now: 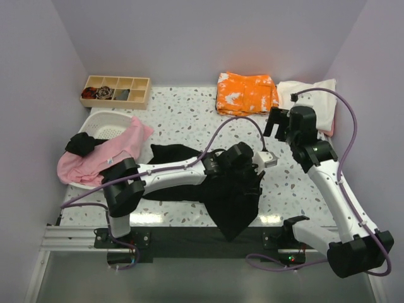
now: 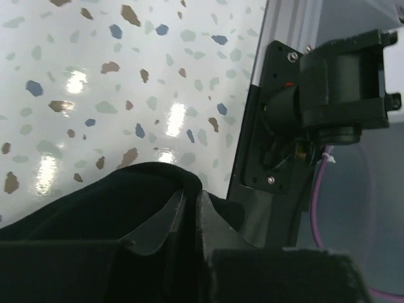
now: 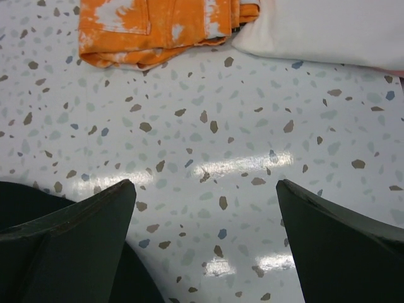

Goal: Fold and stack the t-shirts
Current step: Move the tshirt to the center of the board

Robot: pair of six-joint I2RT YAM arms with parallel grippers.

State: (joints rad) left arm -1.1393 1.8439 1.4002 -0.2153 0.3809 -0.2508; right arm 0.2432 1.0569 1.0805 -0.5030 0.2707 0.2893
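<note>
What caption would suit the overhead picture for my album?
Left gripper pinches the black shirt while the open right gripper hovers near the orange shirt.

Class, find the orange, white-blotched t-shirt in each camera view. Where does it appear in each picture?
Top external: orange t-shirt at the far edge, right of centre.
Left wrist: not in it.
Right wrist: orange t-shirt at top left, cut by the frame.
Shared landmark: the speckled table, in all three views.

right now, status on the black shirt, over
Left pincer shut on black t-shirt, cloth draped off near table edge. Right pincer open, empty, hovering. Nothing blocking.
</note>
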